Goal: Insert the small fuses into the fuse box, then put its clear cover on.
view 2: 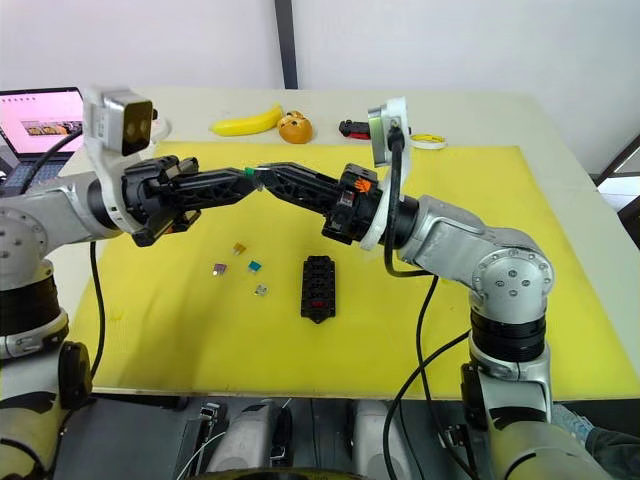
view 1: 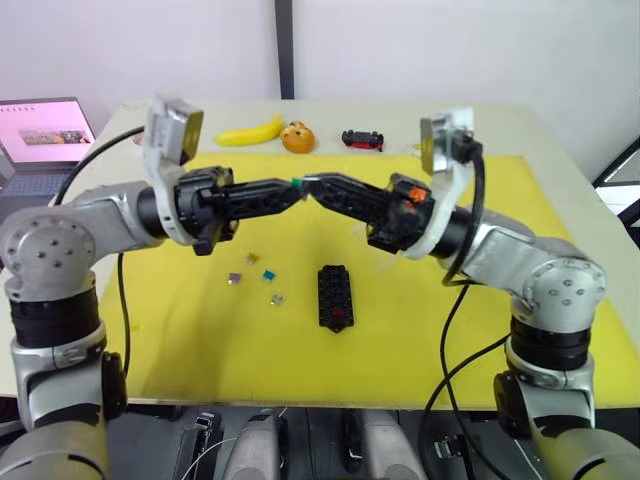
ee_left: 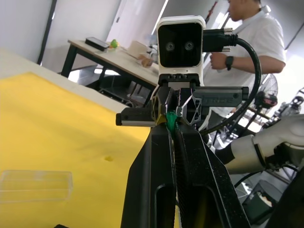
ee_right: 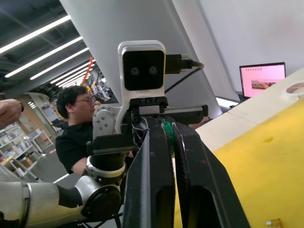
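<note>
Above mat centre, both arms' fingers (view 1: 300,187) pinch green fuse (view 1: 297,183); mat below open.

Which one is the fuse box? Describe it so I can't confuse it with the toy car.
Look at the yellow mat; near its middle lies the fuse box, right of four loose fuses. It is a black slotted block, while the toy car sits off the mat's far edge.

Both arms raised – left claw (view 1: 292,187) and right claw (view 1: 312,184) tip-to-tip
</note>
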